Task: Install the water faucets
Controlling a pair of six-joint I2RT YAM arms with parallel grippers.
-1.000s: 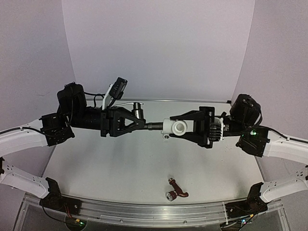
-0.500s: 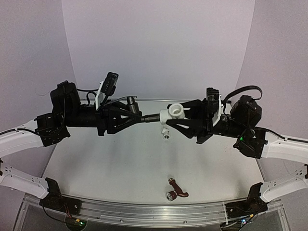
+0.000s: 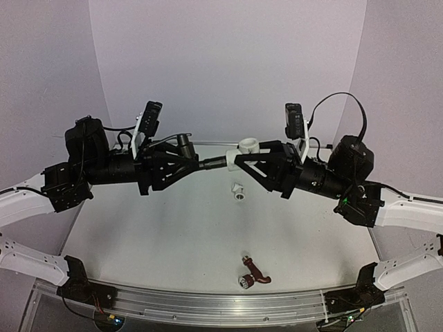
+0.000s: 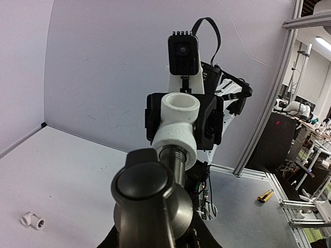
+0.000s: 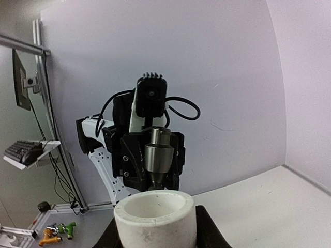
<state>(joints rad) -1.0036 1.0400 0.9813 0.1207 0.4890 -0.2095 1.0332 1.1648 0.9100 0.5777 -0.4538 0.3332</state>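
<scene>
Pale lilac walls (image 3: 228, 62) round a white tabletop (image 3: 152, 235). Held up well above it, mid-scene: the dark grey faucet (image 3: 214, 164), clenched in the left hand (image 3: 199, 164), lying roughly level and pointing at the right hand (image 3: 242, 161). Grasped there: a white fitting (image 3: 248, 146), one open socket turned upward. From the left wrist, the faucet's threaded end right at the fitting's near socket; how far in, impossible to tell. Left fingers hidden below the faucet body in that view. Right fingers (image 5: 206, 230) cut off at the bottom edge of the right wrist view, only dark slivers either side of the fitting. Thin lever visible from above, reaching back over the left gripper. Down on the tabletop, well apart from both hands: a small white elbow (image 3: 238, 191) beneath the raised parts, and the reddish-brown faucet (image 3: 254, 274) near the front rail (image 3: 221, 308), silvery end nearest that rail, too small for more detail.
</scene>
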